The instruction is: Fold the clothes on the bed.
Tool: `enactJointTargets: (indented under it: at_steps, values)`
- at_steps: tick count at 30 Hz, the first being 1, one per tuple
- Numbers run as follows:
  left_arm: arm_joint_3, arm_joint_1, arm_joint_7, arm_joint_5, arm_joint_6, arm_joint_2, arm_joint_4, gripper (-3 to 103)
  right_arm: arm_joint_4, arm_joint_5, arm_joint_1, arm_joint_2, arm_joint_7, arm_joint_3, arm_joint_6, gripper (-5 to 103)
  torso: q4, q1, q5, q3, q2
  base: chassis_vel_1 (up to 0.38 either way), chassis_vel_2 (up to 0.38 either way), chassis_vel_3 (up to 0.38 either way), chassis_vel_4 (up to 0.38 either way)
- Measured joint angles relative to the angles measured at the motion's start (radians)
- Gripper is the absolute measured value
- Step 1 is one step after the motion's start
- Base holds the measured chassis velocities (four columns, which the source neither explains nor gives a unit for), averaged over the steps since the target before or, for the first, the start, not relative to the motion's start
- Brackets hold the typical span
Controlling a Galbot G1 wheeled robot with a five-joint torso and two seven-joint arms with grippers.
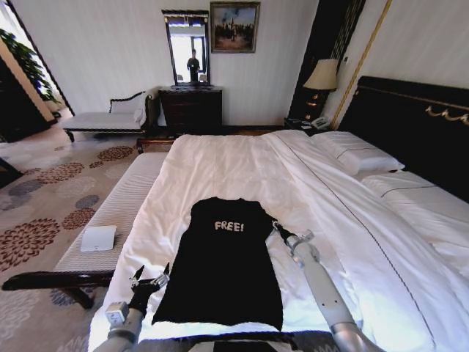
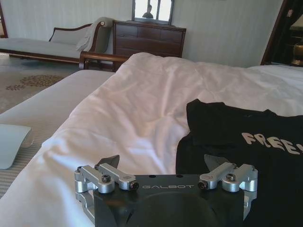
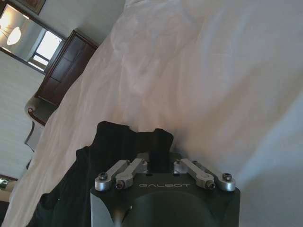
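The clothes (image 1: 223, 268), one black T-shirt with white "FREE!" lettering, lie flat as a long narrow shape on the near part of the bed (image 1: 242, 161). My right gripper (image 1: 276, 226) is at the shirt's right shoulder edge. In the right wrist view the right gripper (image 3: 158, 144) is still partly open, with black fabric (image 3: 111, 142) bunched up at its tips. Beside the shirt's lower left edge is my left gripper (image 1: 152, 279). In the left wrist view the left gripper (image 2: 162, 161) stands open just above the duvet, the shirt (image 2: 236, 142) lying by one finger.
A pale striped bench (image 1: 121, 205) runs along the bed's left side, with a flat white object (image 1: 98, 238) on it. Pillows (image 1: 355, 154) and the dark headboard (image 1: 410, 125) are to the right. A chaise (image 1: 102, 121) and a dresser (image 1: 190, 110) stand by the far wall.
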Motion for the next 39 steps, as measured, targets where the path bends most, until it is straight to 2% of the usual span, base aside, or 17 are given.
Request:
enactJointTargets:
  at_steps: [3, 6, 8, 14, 19, 24, 39]
  values:
    - [-0.001, -0.001, 0.0, -0.001, -0.002, 0.0, 0.003, 100, 0.0, -0.009, 0.0, -0.003, 0.0, -0.003, 0.0, 17, 0.0, 0.0, -0.0001, 0.0, 0.0, 0.0, 0.0, 0.0, 0.0]
    - [-0.004, -0.001, 0.0, -0.005, -0.005, -0.001, 0.002, 100, 0.0, -0.023, 0.002, -0.006, 0.0, -0.009, 0.004, 3, 0.0, 0.0, 0.0, 0.0, 0.0, 0.0, 0.0, 0.0, 0.0]
    - [-0.007, -0.001, 0.0, -0.007, -0.007, -0.001, 0.002, 100, 0.0, -0.03, 0.005, -0.007, 0.0, -0.011, 0.007, 1, 0.0, 0.0, 0.0, 0.0, 0.0, 0.0, 0.0, 0.0, 0.0]
    - [-0.019, -0.001, 0.003, -0.018, -0.017, 0.002, 0.004, 100, 0.002, -0.069, 0.011, -0.009, 0.0, -0.022, 0.019, 0, 0.0, 0.0, 0.0, 0.0, 0.0, 0.0, 0.0, 0.0, 0.0]
    - [-0.026, -0.002, 0.007, -0.023, -0.023, 0.001, 0.005, 100, 0.011, -0.093, 0.014, -0.009, 0.015, -0.016, 0.064, 0, 0.0001, 0.0, 0.0, 0.0, 0.0, 0.0, 0.0, 0.0, 0.0]
    - [-0.041, 0.006, 0.016, -0.028, -0.031, 0.0, 0.005, 100, 0.024, -0.109, 0.003, -0.018, 0.019, -0.005, 0.079, 0, 0.0001, 0.0, 0.0, 0.0, 0.0, 0.0, 0.0, 0.0, 0.0]
    - [-0.054, 0.009, 0.018, -0.035, -0.033, 0.001, 0.001, 100, 0.045, -0.127, -0.018, -0.025, 0.038, 0.039, 0.082, 0, 0.0001, 0.0, 0.0, 0.0, 0.0, 0.0, 0.0, 0.0, 0.0]
